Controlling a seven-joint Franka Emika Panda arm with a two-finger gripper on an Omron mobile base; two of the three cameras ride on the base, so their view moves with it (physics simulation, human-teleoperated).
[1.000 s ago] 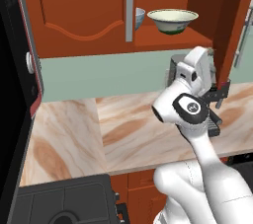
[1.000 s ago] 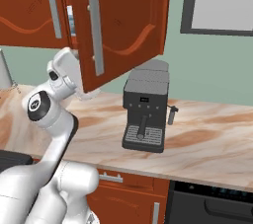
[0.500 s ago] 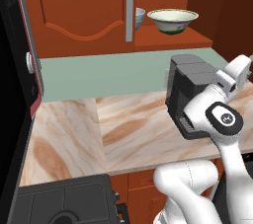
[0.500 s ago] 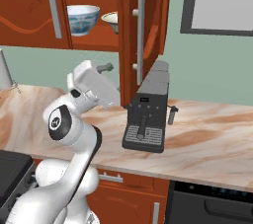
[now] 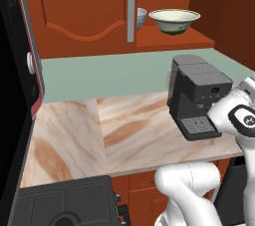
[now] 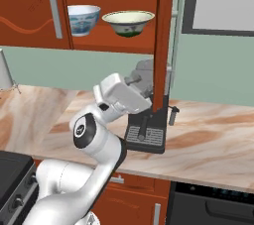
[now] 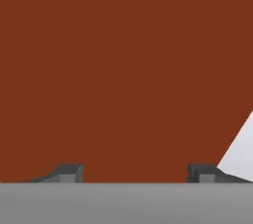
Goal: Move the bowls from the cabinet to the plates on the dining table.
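Looking from the left base, the cream bowl (image 5: 175, 21) sits in the cabinet (image 5: 84, 13) at 1 o'clock, the blue bowl (image 5: 141, 17) just beside it. From the right base, the gripper (image 6: 144, 78) probably touches the open door (image 6: 162, 40). In the hand view, the fingertips (image 7: 66, 172) stand wide apart, holding nothing.
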